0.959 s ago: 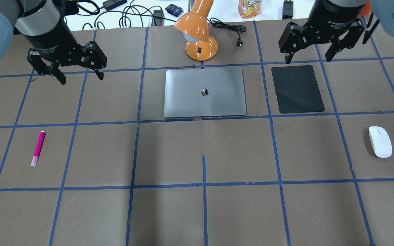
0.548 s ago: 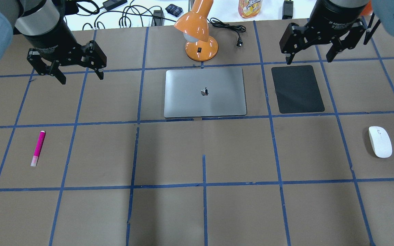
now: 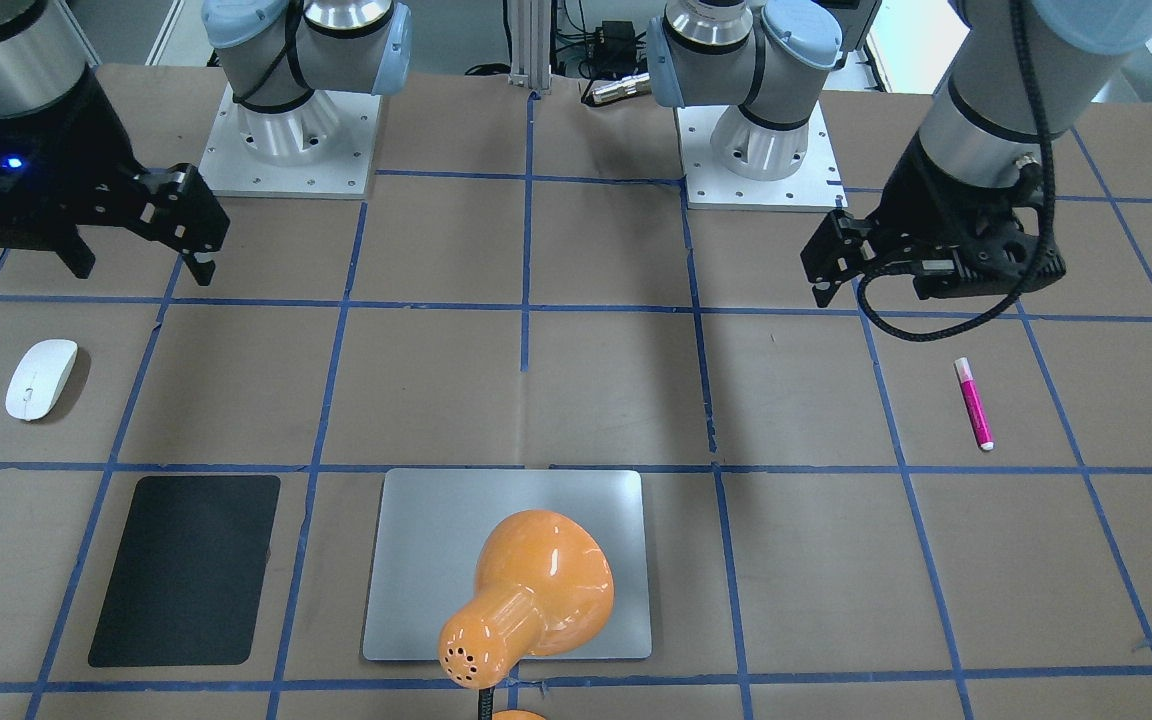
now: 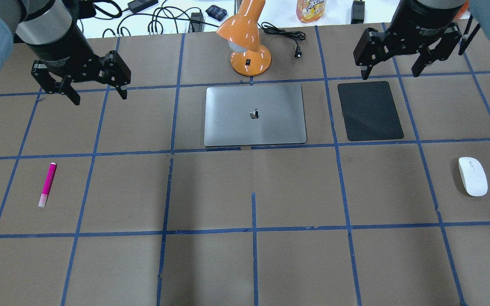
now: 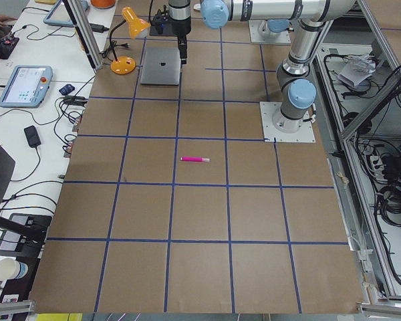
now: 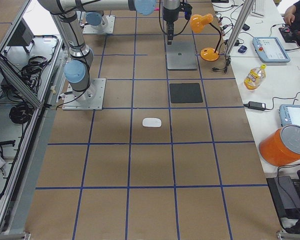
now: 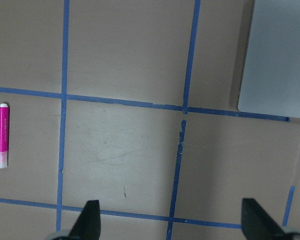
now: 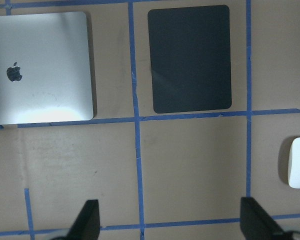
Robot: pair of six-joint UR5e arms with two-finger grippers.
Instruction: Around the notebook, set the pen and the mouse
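- Nearest row, 8 o'clock from the notebook (image 4: 254, 114) and well apart from it: the pen (image 4: 47, 185), flat on the table (image 4: 253, 263), pale cap end toward the near edge, untouched.
- Same row, 4 o'clock from the notebook, also well apart: the mouse (image 4: 473, 176), flat, long axis running roughly 12 to 6.
- Next row out: notebook closed and flat at the centre, with a black mat (image 4: 370, 111) at its 3 o'clock, near but not touching, a tape line between.
- Hovering above that row: left gripper (image 4: 100, 97) at about 12 o'clock from the pen, fingers spread wide around nothing.
- Right gripper (image 4: 389, 75) over the mat's far edge, about 11 o'clock from the mouse, likewise spread and empty.
- Farthest: orange lamp (image 4: 249, 46) at the notebook's 12 o'clock, base just beyond the far edge.
- Probably at the very start, with neither item lifted or placed.
- Risk with the pen: rolling or skidding away if pinched along its length rather than across, being slim and round.
- Risk with the mouse: squirting out of the pinch, given a smooth, low, domed shell.
- Risk at placement: treating the mat as the target, landing items on the lid instead of beside it, or clipping the lamp at 12 o'clock.
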